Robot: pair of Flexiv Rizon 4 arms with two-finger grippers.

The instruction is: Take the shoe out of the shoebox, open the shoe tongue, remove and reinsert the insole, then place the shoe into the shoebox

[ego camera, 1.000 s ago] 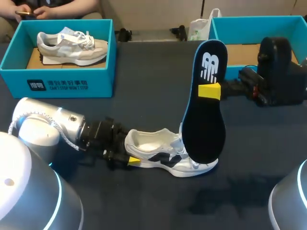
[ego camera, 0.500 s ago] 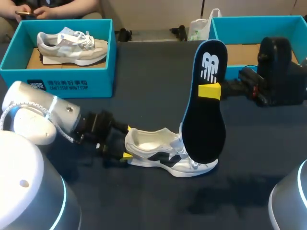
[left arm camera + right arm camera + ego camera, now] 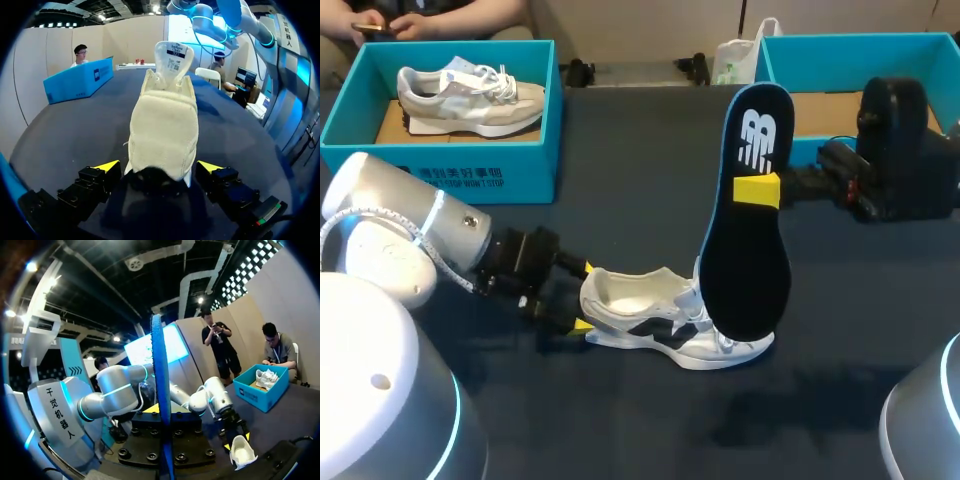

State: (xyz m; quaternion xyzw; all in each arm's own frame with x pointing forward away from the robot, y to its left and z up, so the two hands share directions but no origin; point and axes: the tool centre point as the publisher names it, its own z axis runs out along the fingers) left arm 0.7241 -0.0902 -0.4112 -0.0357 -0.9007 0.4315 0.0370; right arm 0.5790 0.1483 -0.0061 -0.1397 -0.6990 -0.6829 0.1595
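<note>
I'm reinserting the insole [image 3: 745, 240]. My right pincer [image 3: 757, 190] clamps it upright, lower end in the air, clear of the shoe [image 3: 660, 325] mid-desk [image 3: 620, 150]. My left pincer [image 3: 159, 167] gapes astride the heel. Next, I'd tilt it and slide it in.

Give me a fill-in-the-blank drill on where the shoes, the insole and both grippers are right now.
1. The right gripper holds the insole ___, not flat.
2. The left gripper sits at the ___ end of the white shoe.
3. A second shoe lies inside the ___ shoebox.
Missing words: upright; heel; left.
</note>
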